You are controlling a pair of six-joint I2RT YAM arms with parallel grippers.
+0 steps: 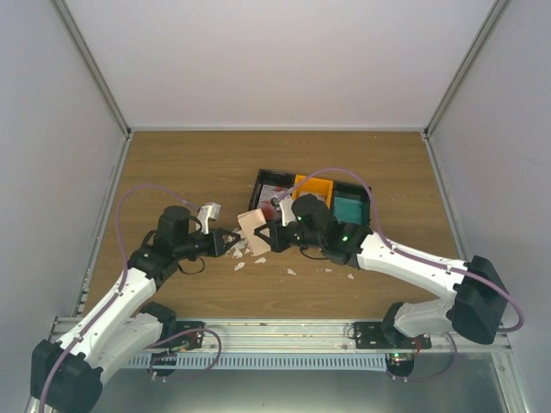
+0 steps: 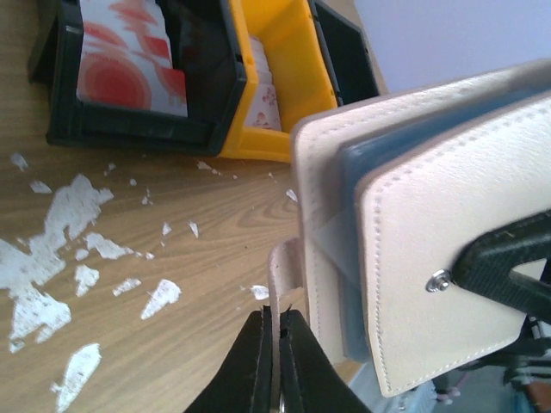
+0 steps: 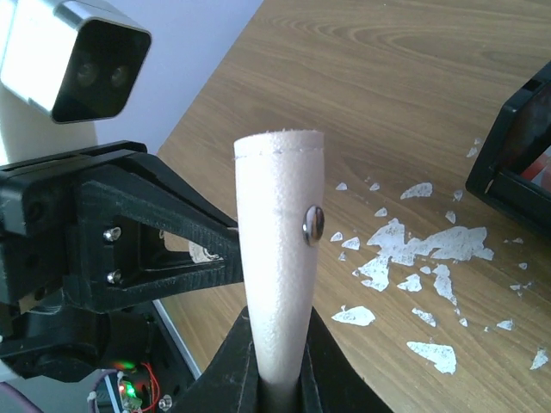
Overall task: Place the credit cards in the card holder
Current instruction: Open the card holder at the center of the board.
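Likely step: passing the card holder [image 2: 430,258] from right pincer to left. Right pincer [image 3: 277,348] clamps its body; left pincer [image 2: 276,340] clamps its flap. Next: right pincer lets go, left keeps hold.

Illumination even and diffuse, apparently from overhead; top view bright on the white walls [image 1: 258,60], moderate on the wooden table [image 1: 189,163], shadows there faint and soft-edged; no harsh glare noted. Left wrist view: the card holder [image 2: 430,258] sits close to the lens and reads soft, its pale face nearly washed out; the white scraps [image 2: 52,215] slightly blurred. Right wrist view sharper; a small glint on the metal snap [image 3: 313,222]; wood grain softens toward the top edge; lower left corner dark.
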